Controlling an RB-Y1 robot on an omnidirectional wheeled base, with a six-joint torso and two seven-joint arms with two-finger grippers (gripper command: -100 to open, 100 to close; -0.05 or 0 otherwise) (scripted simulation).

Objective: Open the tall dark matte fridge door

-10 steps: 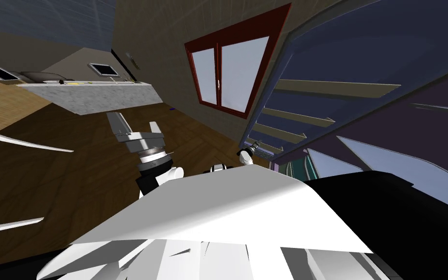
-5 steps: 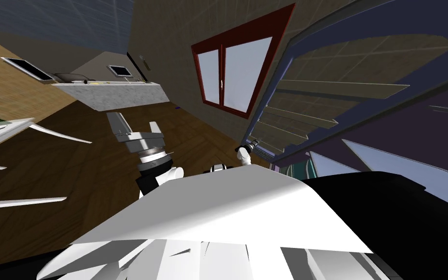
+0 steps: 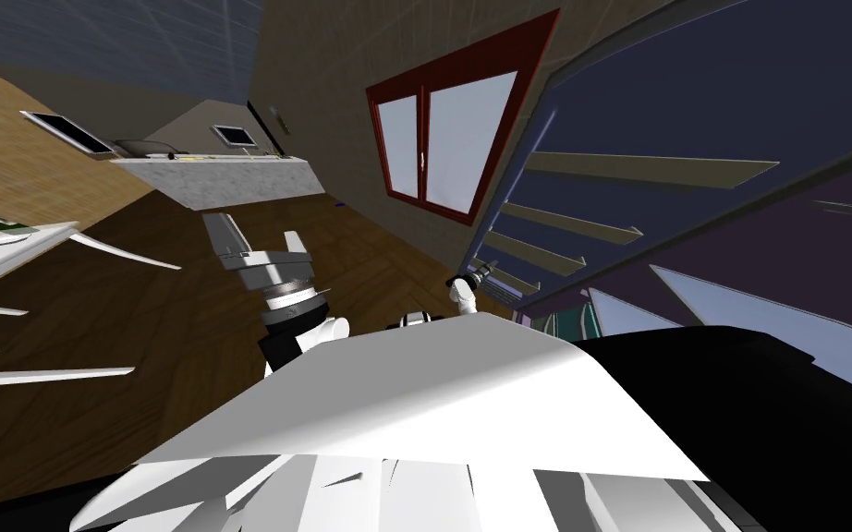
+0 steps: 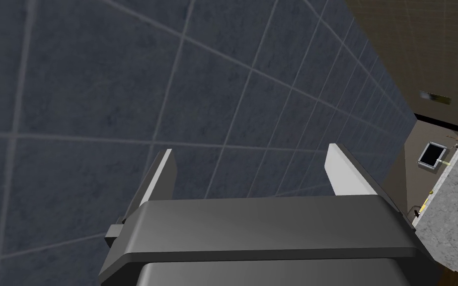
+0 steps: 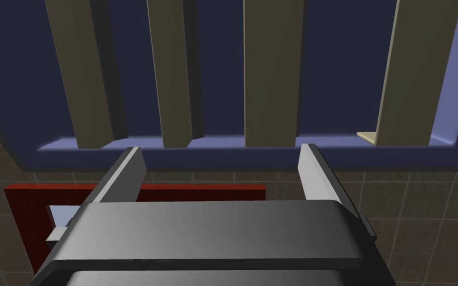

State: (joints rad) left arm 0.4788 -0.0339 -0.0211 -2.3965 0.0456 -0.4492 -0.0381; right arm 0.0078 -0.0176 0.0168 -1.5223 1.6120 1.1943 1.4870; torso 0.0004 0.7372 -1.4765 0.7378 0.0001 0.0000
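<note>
While the right end effector [image 5: 220,149] hangs spread beside the open fridge door [image 5: 223,59] with its shelves [image 5: 270,74], the left end effector [image 4: 250,149] is spread too.

Premises: a domestic kitchen in a house.

Grounds:
- A dark blue fridge [image 3: 692,83] stands open at the right of the head view, with pale shelves [image 3: 646,168] ranged one above another inside.
- A speckled grey stone-topped counter [image 3: 221,180] runs across the upper left. The items on it are too small to identify.
- The ceiling and walls are tiled, with dark blue-grey ceiling tiles [image 3: 91,37] in the top left corner and tan tiles [image 3: 322,83] at top centre.
- A two-pane window [image 3: 452,139] in a red frame sits in the tan wall.
- The floor [image 3: 138,305], left of centre, is brown wood parquet.
</note>
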